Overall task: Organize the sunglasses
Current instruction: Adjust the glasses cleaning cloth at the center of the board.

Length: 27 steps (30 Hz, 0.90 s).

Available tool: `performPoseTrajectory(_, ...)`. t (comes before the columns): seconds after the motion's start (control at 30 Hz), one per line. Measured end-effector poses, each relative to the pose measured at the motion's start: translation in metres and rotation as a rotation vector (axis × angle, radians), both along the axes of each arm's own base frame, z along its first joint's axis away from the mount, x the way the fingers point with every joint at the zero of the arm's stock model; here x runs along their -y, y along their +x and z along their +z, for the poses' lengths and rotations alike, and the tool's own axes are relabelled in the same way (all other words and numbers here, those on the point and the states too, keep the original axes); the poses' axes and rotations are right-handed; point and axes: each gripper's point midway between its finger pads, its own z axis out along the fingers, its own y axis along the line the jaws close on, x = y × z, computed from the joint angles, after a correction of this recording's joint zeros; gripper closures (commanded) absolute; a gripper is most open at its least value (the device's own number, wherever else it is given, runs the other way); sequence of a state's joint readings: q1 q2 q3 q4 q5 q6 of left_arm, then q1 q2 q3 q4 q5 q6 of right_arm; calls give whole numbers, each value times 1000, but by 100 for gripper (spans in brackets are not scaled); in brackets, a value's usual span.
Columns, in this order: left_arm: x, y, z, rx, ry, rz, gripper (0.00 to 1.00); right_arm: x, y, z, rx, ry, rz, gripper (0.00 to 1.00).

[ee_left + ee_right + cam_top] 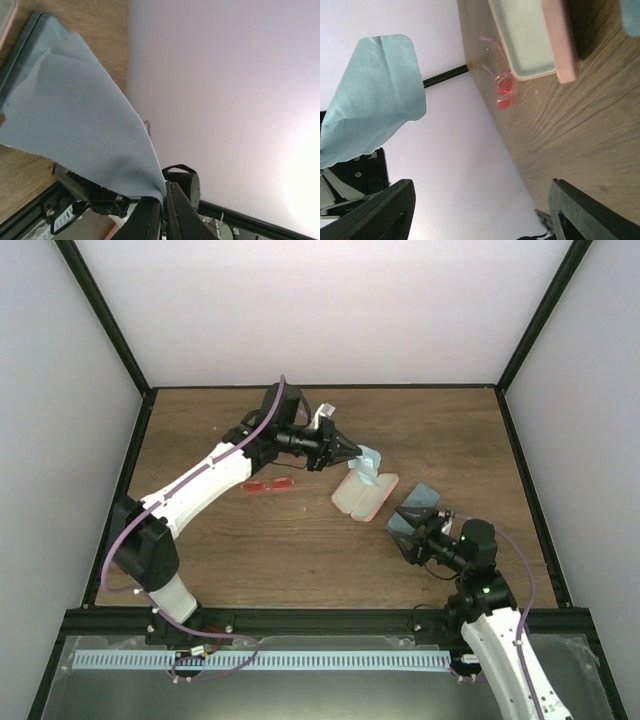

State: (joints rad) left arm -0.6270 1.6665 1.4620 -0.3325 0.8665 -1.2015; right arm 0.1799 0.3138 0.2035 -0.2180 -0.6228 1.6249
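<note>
One pair of red-tinted sunglasses (pixel 270 483) lies on the wooden table (pixel 190 420), close beside the outstretched left arm. To their right, the left gripper (pixel 350 452) is clamped tight on the corner of a light blue cloth (pixel 371 460), which dangles by the far end of an open pink case (pixel 365 495). Further right, a grey-blue case (pixel 417 506) sits just beside the right gripper (pixel 407 536), whose fingers (pixel 395 210) stand wide apart with nothing between them.

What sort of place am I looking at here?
Likely a lab robot test cell: a wooden table boxed in by white panels on a black frame, left arm and right arm bolted at its near edge.
</note>
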Motion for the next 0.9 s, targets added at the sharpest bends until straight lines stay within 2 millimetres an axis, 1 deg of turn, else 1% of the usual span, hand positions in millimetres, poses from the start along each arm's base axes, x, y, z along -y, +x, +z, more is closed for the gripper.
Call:
performPoseTrajectory(0.07,2,3,7,-1,-23,12,96,-2,-1,2,-30,78,-13,23)
performPoseTrajectory(0.2,4,3,17,8,-49,6,96,-5,6,19,-46,208,-30,22)
performPoseTrajectory(0.33,5,2,28,31,-70,-13,96,-8,17,18,-120,278,-42,22)
performPoseTrajectory(0.47,6,2,28,39,-72,-22,96,-17,29,11,-179,306,-27,25)
performPoseTrajectory(0.57,7,3,27,55,-75,-27,96,-25,35,12,-176,318,-10,27)
performPoseTrajectory(0.7,8,5,31,94,-89,-32,96,-31,41,33,-89,346,-13,28)
performPoseTrajectory(0.8,9,6,34,118,-102,-34,96,-37,49,53,-27,369,-7,35)
performPoseTrajectory(0.9,10,7,36,130,-108,-35,96,-43,56,63,1,380,3,38)
